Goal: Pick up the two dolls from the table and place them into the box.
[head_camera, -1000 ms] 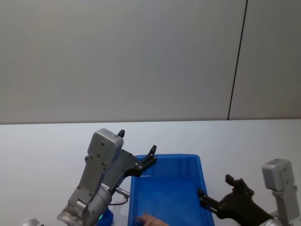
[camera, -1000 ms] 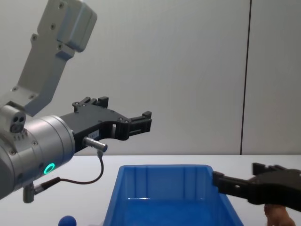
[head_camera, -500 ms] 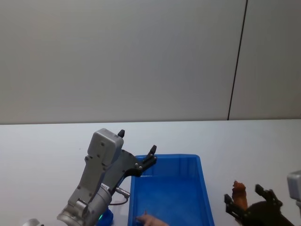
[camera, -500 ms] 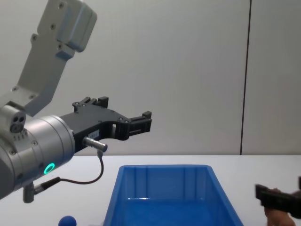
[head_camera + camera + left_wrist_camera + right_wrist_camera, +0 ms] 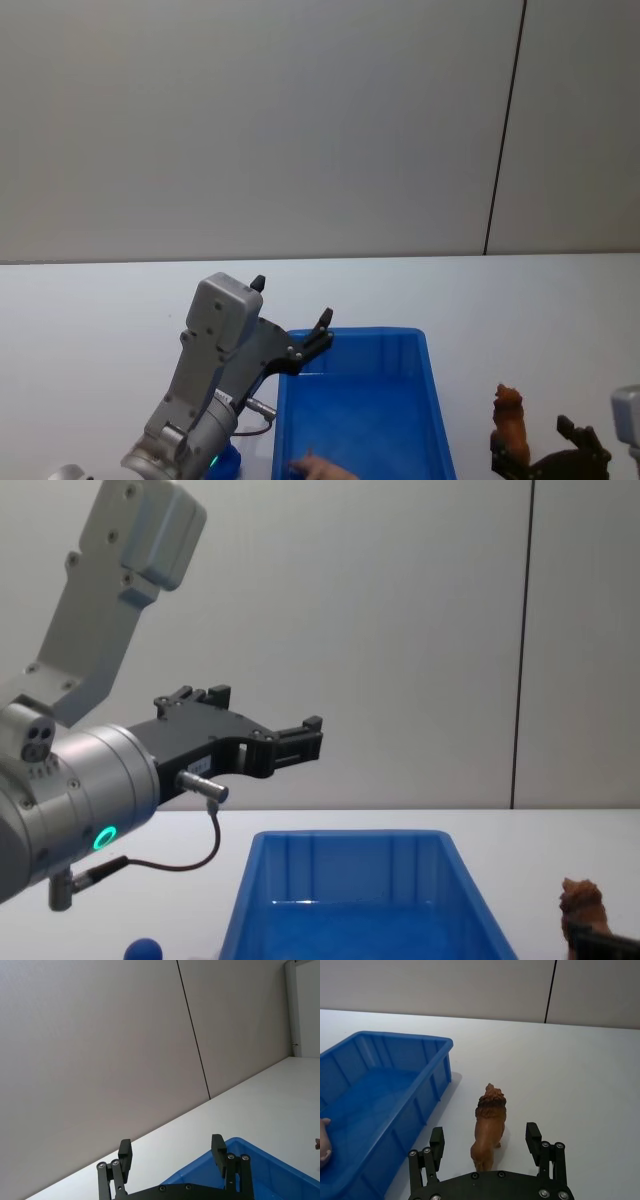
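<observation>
Facing lion figurine (image 5: 489, 1125) upright on tabletop (image 5: 580, 1085) beside box (image 5: 427, 1040).
Holds right tool (image 5: 485, 1132) spread near it, left tool (image 5: 171, 1144) spread above box rim.

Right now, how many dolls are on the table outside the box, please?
1: the lion figurine right of the box, at the open right gripper.
</observation>
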You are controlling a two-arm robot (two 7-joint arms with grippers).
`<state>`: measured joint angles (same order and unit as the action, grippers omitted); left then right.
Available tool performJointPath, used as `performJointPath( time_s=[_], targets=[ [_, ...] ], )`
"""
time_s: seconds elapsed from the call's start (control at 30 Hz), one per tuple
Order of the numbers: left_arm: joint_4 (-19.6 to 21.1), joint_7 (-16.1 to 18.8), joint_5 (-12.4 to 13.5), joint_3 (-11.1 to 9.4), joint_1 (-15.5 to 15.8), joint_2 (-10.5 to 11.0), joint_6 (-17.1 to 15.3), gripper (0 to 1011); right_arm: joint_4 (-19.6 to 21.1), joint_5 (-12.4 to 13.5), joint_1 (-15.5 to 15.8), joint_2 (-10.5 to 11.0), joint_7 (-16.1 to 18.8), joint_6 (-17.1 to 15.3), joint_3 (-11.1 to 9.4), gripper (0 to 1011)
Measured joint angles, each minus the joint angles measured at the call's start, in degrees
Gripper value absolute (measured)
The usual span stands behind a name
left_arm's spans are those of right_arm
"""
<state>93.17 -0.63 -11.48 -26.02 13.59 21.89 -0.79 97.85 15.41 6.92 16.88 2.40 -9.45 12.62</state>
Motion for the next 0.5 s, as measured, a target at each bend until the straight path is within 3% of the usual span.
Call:
performJointPath(
  time_s=[0.33,0.5],
  targets=[
    [0.0,0.0,0.0,0.0,0.0,0.0,0.0,1001,-3.05,-2.07,-1.23,-2.11,-1.42,-0.24,1.13,994],
    [0.0,0.0,0.0,0.0,0.0,0.0,0.0,1002,-4.48,-2.95,-1.9,-3.1,-2.12,-0.31,1.62,862]
  ],
)
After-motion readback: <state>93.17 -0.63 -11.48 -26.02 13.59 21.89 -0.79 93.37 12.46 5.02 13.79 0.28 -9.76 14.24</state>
